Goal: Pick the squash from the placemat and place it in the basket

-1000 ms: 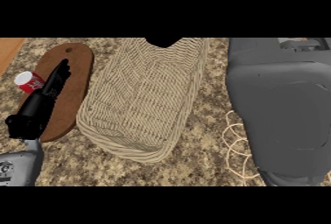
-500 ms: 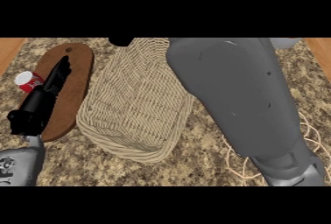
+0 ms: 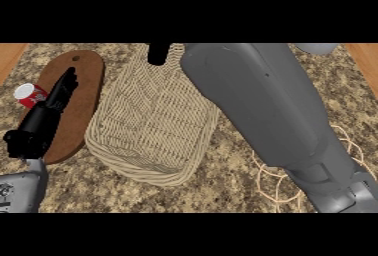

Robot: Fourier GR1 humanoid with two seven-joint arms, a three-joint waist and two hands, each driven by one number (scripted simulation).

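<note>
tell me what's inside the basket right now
The visible part of the basket holds only its own weave. The right forearm covers its right edge, and the squash shows nowhere.

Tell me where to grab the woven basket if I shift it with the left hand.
Probably the rim on its left long side, coming in from over the cutting board. The basket is too wide to span, so the edge seems the only hold. The right forearm crosses its far right corner, while the left hand lies open beside the basket's left edge.
</note>
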